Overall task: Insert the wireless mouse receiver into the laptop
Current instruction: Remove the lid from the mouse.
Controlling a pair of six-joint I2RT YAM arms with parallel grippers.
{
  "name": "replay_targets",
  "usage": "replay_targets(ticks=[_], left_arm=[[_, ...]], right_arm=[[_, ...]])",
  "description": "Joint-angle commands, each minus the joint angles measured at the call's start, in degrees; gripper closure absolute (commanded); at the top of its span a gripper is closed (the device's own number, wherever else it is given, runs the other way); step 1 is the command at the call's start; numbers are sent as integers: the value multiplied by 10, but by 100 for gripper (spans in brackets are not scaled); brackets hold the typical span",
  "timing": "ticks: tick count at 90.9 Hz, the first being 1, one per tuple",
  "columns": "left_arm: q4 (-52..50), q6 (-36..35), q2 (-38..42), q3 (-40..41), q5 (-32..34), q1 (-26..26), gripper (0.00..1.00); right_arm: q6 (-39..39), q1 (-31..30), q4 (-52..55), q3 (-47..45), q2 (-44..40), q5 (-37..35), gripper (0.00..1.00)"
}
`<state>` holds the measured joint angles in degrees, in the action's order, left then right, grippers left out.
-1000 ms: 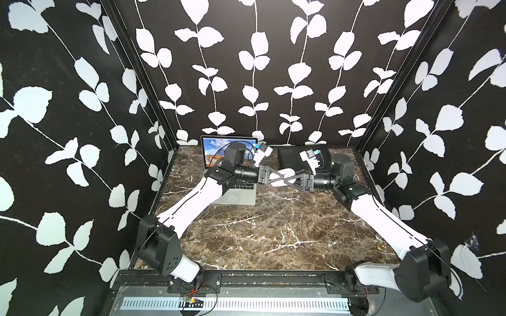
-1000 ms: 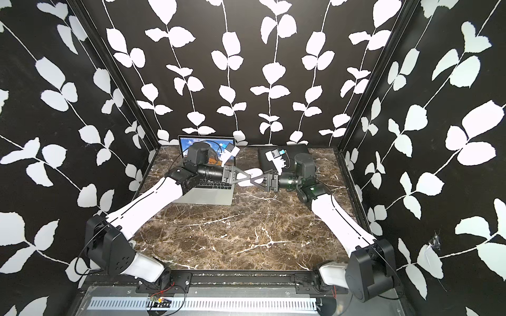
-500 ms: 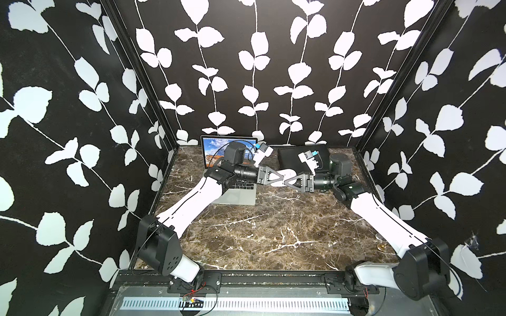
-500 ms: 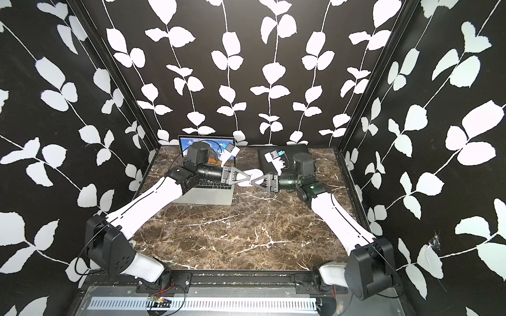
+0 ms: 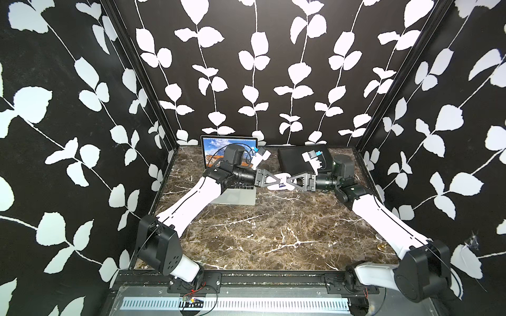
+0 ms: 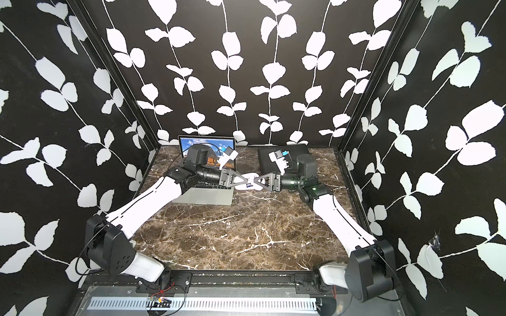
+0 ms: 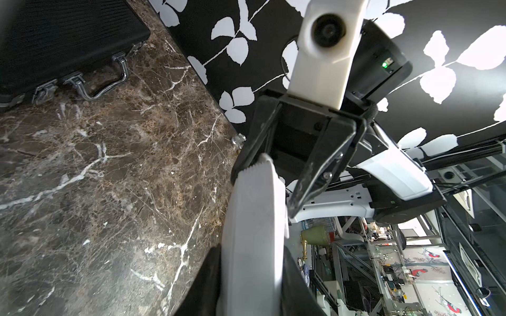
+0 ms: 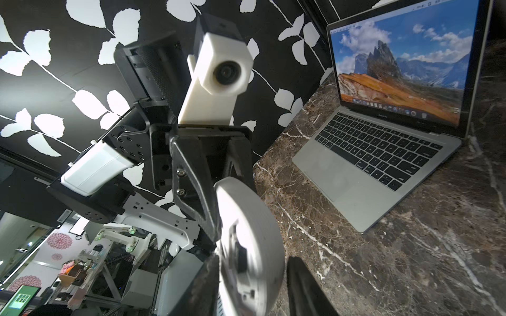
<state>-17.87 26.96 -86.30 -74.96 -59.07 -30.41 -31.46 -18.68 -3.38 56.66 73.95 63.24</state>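
Above the counter [image 5: 273, 232], beside the laptop [image 5: 238, 199], the mouse [image 5: 274, 188] hangs in mid-air.
The left pincer [image 5: 281, 180] clamps one end of it; the right pincer [image 5: 289, 181] straddles the other end with its jaws loose, a gap showing.

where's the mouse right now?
In both top views the wireless mouse is clamped in the left gripper, tip to tip with the right gripper, just right of the laptop and in front of the black case.
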Motion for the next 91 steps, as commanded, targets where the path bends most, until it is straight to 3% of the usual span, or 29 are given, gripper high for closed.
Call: replay_targets(ticks=[1, 12, 33, 54, 68, 82, 91], left_arm=[[-28, -26, 15, 28, 5, 3, 82], [-19, -23, 15, 55, 22, 6, 82], [-99, -119, -6, 41, 109, 8, 82], [-122, -211, -2, 38, 209, 6, 82], [-47, -267, 33, 72, 262, 0, 82], [22, -338, 63, 98, 223, -2, 80], [10, -424, 75, 83, 169, -4, 80]], right_arm=[[32, 1, 15, -19, -13, -13, 61], [64, 1, 45, -43, -13, -26, 68], [124, 1, 91, -82, 2, -102, 70], [73, 0, 41, -79, 14, -155, 70], [16, -7, -10, -77, 11, -150, 69], [36, -27, -52, -83, -14, -133, 59], [161, -54, -29, -92, -44, -150, 57]])
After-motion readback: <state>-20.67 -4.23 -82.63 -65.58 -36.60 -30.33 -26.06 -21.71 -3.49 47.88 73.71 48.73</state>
